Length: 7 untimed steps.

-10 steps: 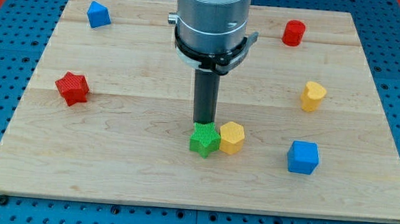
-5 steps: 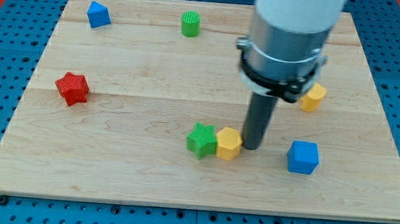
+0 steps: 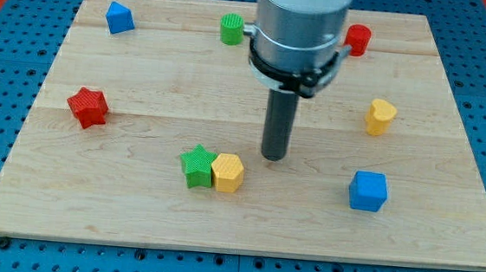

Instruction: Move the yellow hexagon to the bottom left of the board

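Note:
The yellow hexagon lies below the board's middle, touching the green star on its left. My tip stands on the board a short way to the right of the hexagon and slightly above it, with a gap between them.
A red star lies at the left, a blue block at the top left. A green cylinder and a red cylinder sit near the top. A yellow block and a blue cube lie at the right.
The yellow hexagon and the green star have slid left together. My tip went round to the hexagon's right side, moved left with it, and now stands apart from it.

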{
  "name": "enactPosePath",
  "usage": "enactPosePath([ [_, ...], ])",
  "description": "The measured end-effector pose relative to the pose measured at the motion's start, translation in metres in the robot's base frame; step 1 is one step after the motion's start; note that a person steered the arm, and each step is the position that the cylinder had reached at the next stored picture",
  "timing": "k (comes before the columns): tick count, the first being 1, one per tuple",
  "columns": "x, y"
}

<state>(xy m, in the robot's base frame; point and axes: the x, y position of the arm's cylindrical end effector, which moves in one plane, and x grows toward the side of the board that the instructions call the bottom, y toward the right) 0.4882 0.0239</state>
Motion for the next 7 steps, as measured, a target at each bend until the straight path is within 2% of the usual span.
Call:
enactPosePath([
  [2, 0.074, -0.034],
  [3, 0.08, -0.056],
  [4, 0.08, -0.127],
  [5, 0.08, -0.148],
  [6, 0.112, -0.097],
  [7, 0.11, -0.14],
])
